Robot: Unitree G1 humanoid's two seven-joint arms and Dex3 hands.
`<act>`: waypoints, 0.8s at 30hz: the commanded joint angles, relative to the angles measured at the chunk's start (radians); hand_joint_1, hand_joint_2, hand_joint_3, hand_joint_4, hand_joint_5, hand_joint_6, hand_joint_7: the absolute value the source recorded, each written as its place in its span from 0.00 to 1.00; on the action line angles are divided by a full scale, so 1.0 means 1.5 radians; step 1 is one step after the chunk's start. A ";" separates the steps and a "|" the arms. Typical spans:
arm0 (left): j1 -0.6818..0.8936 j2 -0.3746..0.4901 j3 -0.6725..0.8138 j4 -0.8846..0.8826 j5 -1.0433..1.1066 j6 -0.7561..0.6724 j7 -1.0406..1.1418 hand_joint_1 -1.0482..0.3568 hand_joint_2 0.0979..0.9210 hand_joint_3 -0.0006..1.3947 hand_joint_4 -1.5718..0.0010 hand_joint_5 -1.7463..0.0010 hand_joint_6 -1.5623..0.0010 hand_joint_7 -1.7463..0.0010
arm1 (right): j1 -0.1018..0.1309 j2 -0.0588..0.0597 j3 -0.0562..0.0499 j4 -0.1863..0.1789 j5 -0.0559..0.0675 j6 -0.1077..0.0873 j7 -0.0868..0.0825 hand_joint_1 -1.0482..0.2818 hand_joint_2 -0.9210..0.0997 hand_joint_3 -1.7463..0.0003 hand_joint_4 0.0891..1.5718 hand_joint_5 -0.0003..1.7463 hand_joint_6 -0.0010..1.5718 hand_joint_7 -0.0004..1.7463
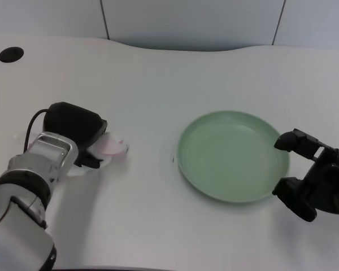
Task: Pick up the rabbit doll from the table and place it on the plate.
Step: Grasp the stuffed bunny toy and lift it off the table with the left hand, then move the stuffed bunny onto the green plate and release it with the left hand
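The rabbit doll [112, 147] is a small pink and white soft toy lying on the white table left of centre. My left hand [79, 131] sits over its left part, fingers curled down around it, so only the doll's right end shows. The doll still rests on the table surface. The green plate [185, 148] lies to the right of the doll, a short gap away, with nothing in it.
My right hand [312, 182] waits at the plate's right rim, low on the right. Two dark round holes [11, 54] mark the table's far left and far right corners. A grey wall panel runs along the back edge.
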 commanded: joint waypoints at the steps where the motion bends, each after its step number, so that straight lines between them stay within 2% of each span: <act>1: -0.024 0.013 0.015 0.004 -0.015 -0.006 0.006 0.32 1.00 0.33 0.50 0.19 0.48 0.33 | 0.004 -0.005 -0.005 -0.003 0.008 0.000 0.008 0.23 0.00 0.91 0.58 0.98 0.54 0.70; 3: -0.037 0.014 0.024 0.003 -0.025 -0.012 0.003 0.32 1.00 0.35 0.52 0.17 0.50 0.30 | 0.003 -0.006 -0.004 -0.002 0.006 -0.003 0.007 0.22 0.00 0.91 0.58 0.99 0.54 0.72; 5: -0.045 0.014 0.031 0.003 -0.031 -0.016 0.000 0.33 1.00 0.36 0.53 0.21 0.50 0.38 | 0.003 -0.006 -0.003 -0.003 0.005 -0.004 0.006 0.22 0.00 0.91 0.58 1.00 0.53 0.73; 6: -0.056 0.014 0.035 0.001 -0.032 -0.023 0.008 0.33 1.00 0.36 0.53 0.20 0.50 0.37 | 0.003 -0.006 -0.004 -0.002 0.005 -0.005 0.005 0.22 0.00 0.91 0.58 1.00 0.53 0.74; 8: -0.072 0.015 0.039 0.000 -0.035 -0.034 0.017 0.33 1.00 0.36 0.54 0.13 0.53 0.30 | 0.003 -0.006 -0.004 -0.002 0.005 -0.007 0.004 0.22 0.00 0.91 0.58 1.00 0.54 0.74; 9: -0.081 0.015 0.041 -0.001 -0.036 -0.041 0.022 0.33 1.00 0.37 0.54 0.14 0.54 0.30 | 0.004 -0.006 -0.004 -0.002 0.005 -0.009 0.002 0.22 0.00 0.91 0.58 1.00 0.54 0.74; 10: -0.089 0.013 0.042 -0.002 -0.037 -0.045 0.025 0.32 1.00 0.38 0.53 0.18 0.53 0.34 | 0.005 -0.006 -0.004 -0.003 0.004 -0.009 -0.002 0.22 0.00 0.91 0.58 0.99 0.54 0.74; 11: -0.094 0.012 0.042 -0.002 -0.037 -0.048 0.027 0.32 1.00 0.39 0.51 0.27 0.48 0.46 | 0.006 -0.006 -0.004 -0.003 0.004 -0.010 -0.005 0.21 0.00 0.91 0.57 0.99 0.54 0.74; 12: -0.102 0.010 0.043 -0.002 -0.038 -0.054 0.035 0.32 1.00 0.38 0.50 0.29 0.47 0.49 | 0.006 -0.006 -0.003 -0.004 0.003 -0.008 -0.008 0.22 0.00 0.91 0.57 0.99 0.53 0.74; 14: -0.114 0.005 0.041 -0.003 -0.038 -0.060 0.043 0.33 1.00 0.37 0.52 0.23 0.49 0.43 | 0.007 -0.006 -0.004 -0.004 0.004 -0.004 -0.014 0.22 0.00 0.91 0.57 0.99 0.53 0.74; 16: -0.127 -0.002 0.038 -0.004 -0.036 -0.070 0.049 0.33 1.00 0.38 0.55 0.10 0.53 0.30 | 0.008 -0.005 -0.004 -0.003 0.004 -0.001 -0.016 0.24 0.00 0.90 0.56 0.99 0.51 0.73; 18: -0.140 -0.016 0.040 -0.007 -0.041 -0.083 0.056 0.32 1.00 0.37 0.56 0.03 0.57 0.22 | 0.006 -0.005 -0.002 -0.001 0.004 0.004 -0.012 0.25 0.00 0.90 0.55 0.99 0.51 0.72; 20: -0.147 -0.025 0.042 -0.007 -0.045 -0.089 0.056 0.31 1.00 0.38 0.56 0.02 0.58 0.20 | 0.005 -0.005 -0.001 0.000 0.003 0.005 -0.008 0.24 0.00 0.91 0.55 0.99 0.51 0.72; 22: -0.155 -0.043 0.048 -0.009 -0.054 -0.106 0.063 0.31 1.00 0.38 0.55 0.02 0.57 0.19 | 0.006 -0.003 0.000 -0.002 0.002 0.000 -0.011 0.23 0.00 0.91 0.55 0.99 0.52 0.72; 24: -0.161 -0.060 0.050 -0.011 -0.059 -0.117 0.070 0.30 1.00 0.38 0.54 0.01 0.57 0.18 | 0.006 -0.003 0.002 -0.003 0.000 0.000 -0.015 0.23 0.00 0.91 0.55 0.99 0.53 0.73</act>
